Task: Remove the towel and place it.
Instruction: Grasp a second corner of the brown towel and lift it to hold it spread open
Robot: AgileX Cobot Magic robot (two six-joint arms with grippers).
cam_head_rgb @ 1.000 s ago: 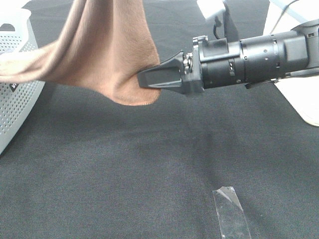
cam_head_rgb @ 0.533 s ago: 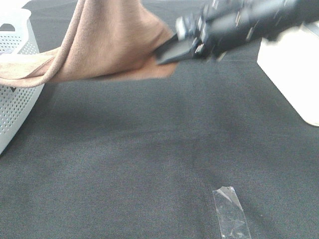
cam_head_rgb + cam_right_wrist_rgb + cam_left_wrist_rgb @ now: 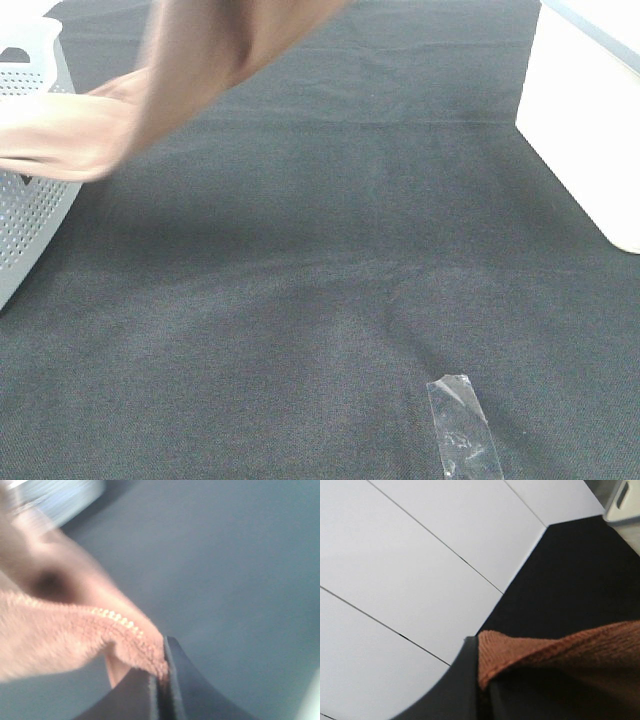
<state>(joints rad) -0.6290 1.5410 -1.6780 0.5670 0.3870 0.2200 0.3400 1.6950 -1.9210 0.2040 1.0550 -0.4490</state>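
Observation:
The brown plush towel [image 3: 190, 60] hangs blurred at the top left of the exterior high view, one end hanging in the air in front of the white basket. Neither gripper shows in that view; both are above its top edge. In the left wrist view my left gripper [image 3: 482, 690] is shut on an edge of the towel [image 3: 555, 655], held up over the black cloth. In the right wrist view my right gripper [image 3: 161, 680] is shut on another stitched edge of the towel [image 3: 65, 635], which trails away from its fingers. The white tag is not visible.
A white perforated basket [image 3: 30, 200] stands at the left edge. A white box [image 3: 590, 120] stands at the right. A strip of clear tape [image 3: 460, 430] lies on the black table cloth [image 3: 330, 280] near the front. White wall panels [image 3: 410, 565] fill the left wrist view.
My right gripper has risen up and out of the exterior high view's top, carrying the towel's edge with it. The towel has lifted higher and now hangs blurred from above.

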